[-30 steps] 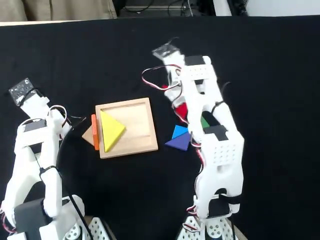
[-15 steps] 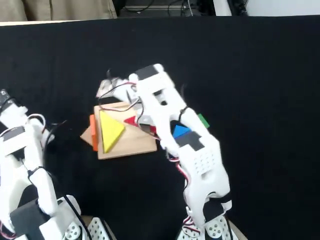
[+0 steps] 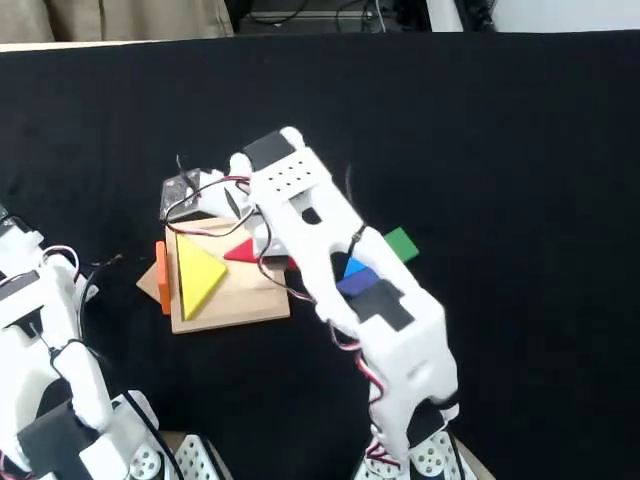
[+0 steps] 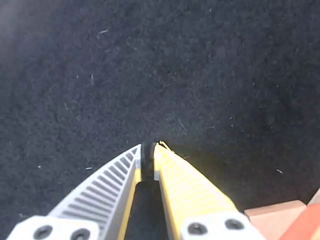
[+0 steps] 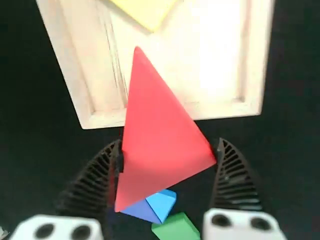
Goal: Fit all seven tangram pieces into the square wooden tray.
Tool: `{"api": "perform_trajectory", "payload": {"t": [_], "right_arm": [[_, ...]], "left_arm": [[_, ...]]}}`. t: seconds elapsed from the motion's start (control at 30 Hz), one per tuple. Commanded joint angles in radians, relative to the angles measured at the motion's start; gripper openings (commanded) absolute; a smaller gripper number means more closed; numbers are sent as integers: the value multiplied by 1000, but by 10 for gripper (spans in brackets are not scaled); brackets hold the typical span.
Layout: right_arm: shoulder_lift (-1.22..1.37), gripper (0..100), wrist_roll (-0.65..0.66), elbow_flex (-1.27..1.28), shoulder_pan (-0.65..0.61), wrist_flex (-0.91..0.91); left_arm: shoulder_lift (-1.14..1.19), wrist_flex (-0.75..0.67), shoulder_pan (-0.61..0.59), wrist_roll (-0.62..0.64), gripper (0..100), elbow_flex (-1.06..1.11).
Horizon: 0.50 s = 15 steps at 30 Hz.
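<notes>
The right pincer (image 5: 169,150) is pinching the red triangle (image 5: 152,125), which is hanging partly over the wooden tray's (image 5: 90,90) rim. To seat it well, it should be going down level onto the bare floor beside the yellow triangle (image 5: 145,10), clearing the rim. The left pincer (image 4: 148,152) is sitting pressed together above the black surface (image 4: 150,60)

You'll find the square wooden tray (image 3: 250,292) left of centre in the high view, with one large triangle (image 3: 195,275) in its left half. The right end effector (image 5: 168,148) holds a second triangle (image 3: 243,251) over the tray's upper right. A small block (image 3: 401,243) lies on the desk, off to the right.
</notes>
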Motion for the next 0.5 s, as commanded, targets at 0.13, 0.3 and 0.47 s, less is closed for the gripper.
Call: {"api": "perform_trajectory", "payload": {"t": [0.13,0.3,0.47], "right_arm": [[-77,117,8,70,-133,-75],[-18,117,8,171,-164,-196],[15,117,-3,179,-204,-206]], "left_arm": [[-35,-6,-54,0,62,-8],[-35,-8,-62,0,63,-8],[-35,-14,-59,0,63,-10]]}}
